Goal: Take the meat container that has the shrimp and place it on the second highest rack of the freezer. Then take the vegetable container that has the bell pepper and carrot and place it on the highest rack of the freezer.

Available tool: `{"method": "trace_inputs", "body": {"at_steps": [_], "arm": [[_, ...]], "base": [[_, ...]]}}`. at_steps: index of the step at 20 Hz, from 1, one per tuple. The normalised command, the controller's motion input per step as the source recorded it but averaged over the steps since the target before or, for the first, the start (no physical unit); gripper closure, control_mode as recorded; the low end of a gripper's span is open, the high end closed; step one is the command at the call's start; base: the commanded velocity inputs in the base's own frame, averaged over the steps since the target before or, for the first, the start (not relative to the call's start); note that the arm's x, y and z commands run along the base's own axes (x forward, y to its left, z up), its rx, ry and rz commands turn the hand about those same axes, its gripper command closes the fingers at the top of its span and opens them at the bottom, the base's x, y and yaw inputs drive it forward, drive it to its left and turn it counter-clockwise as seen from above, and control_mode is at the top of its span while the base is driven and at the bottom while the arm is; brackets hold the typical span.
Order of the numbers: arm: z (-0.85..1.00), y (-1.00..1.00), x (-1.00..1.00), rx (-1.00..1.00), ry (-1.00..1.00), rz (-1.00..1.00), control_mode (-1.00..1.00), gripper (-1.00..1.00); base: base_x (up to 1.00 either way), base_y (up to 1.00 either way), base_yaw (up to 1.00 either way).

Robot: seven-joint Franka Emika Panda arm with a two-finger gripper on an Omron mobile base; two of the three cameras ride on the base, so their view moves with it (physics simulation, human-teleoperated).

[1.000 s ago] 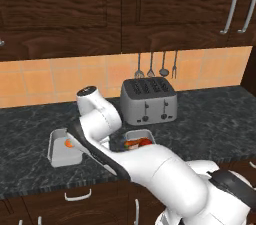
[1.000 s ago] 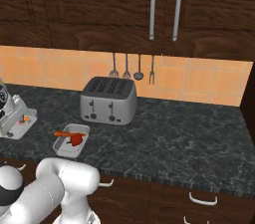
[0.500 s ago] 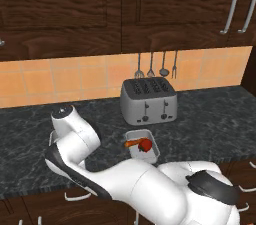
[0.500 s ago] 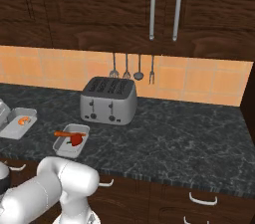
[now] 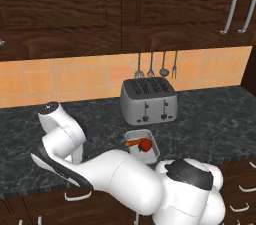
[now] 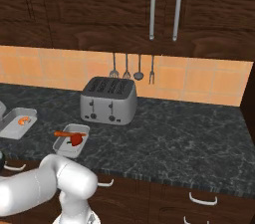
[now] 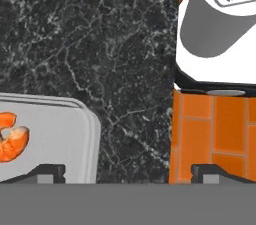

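The meat container [image 6: 14, 124] is a grey tray on the black counter at the left, with the orange-pink shrimp [image 6: 22, 120] in it. In the hand view its rounded corner [image 7: 60, 139] fills the lower left and the shrimp [image 7: 11, 141] lies at the left edge. My gripper [image 7: 129, 173] is open, fingertips far apart, with one tip over the tray's corner and the other over the tiled floor. The vegetable container [image 5: 150, 149] [image 6: 67, 146] stands in front of the toaster, holding the red bell pepper [image 5: 145, 144] [image 6: 75, 139] and the carrot [image 5: 133, 143] [image 6: 63, 133]. The freezer and its racks are out of view.
A grey toaster [image 5: 148, 100] [image 6: 109, 101] stands against the orange tiled backsplash [image 6: 199, 81], with utensils [image 5: 156, 66] hanging above it. Dark cabinets run overhead. The white and grey rounded shape over the tiled floor in the hand view is part of my own body. My arm [image 5: 62, 134] bends low over the counter's left part.
The arm has swung further left and down across the counter. Both trays and the toaster have stayed where they were.
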Motion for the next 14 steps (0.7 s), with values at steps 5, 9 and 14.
{"method": "trace_inputs", "body": {"at_steps": [5, 9, 14], "arm": [[-0.34, 0.22, 0.04, -0.01, 0.03, -0.01, -1.00, -1.00], [-0.02, -0.04, 0.15, 0.00, 0.00, -0.05, -1.00, -1.00], [0.00, -0.11, 0.24, 0.00, 0.05, -0.06, -1.00, -1.00]], "base": [[0.00, 0.00, 0.00], [0.00, 0.00, 0.00], [0.00, 0.00, 0.00]]}}
